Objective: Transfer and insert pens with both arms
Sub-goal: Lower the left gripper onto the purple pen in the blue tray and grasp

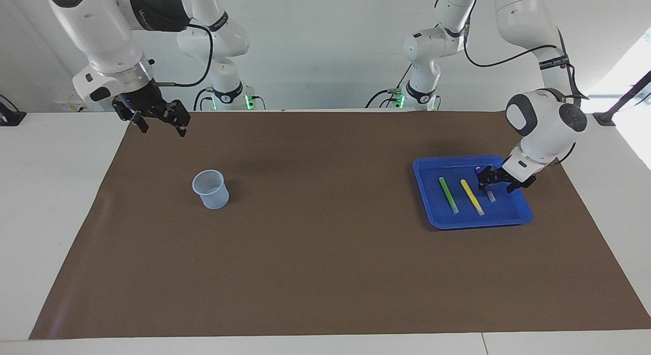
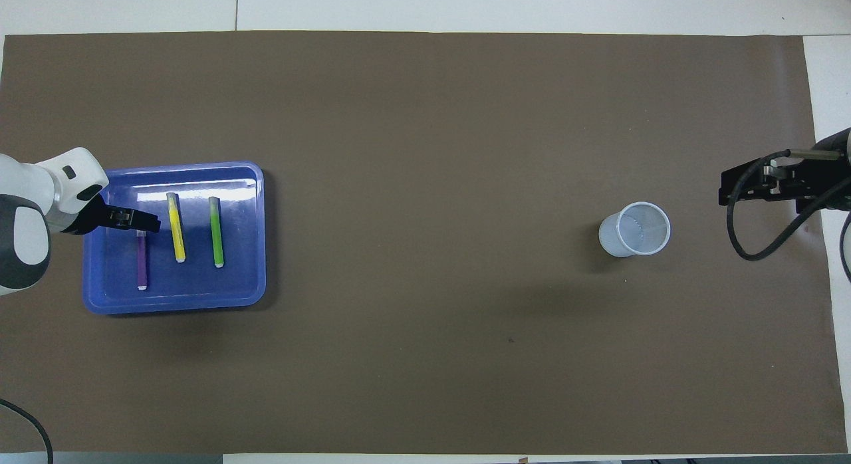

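Three pens lie side by side in a blue tray toward the left arm's end of the table: green, yellow and purple. My left gripper is open and low over the purple pen, at its pale end. I cannot tell whether it touches the pen. My right gripper hangs open and holds nothing, over the mat's edge at the right arm's end, where that arm waits.
A pale translucent cup stands upright on the brown mat toward the right arm's end. The white bases of my two arms, with green lights, stand at the robots' edge of the table.
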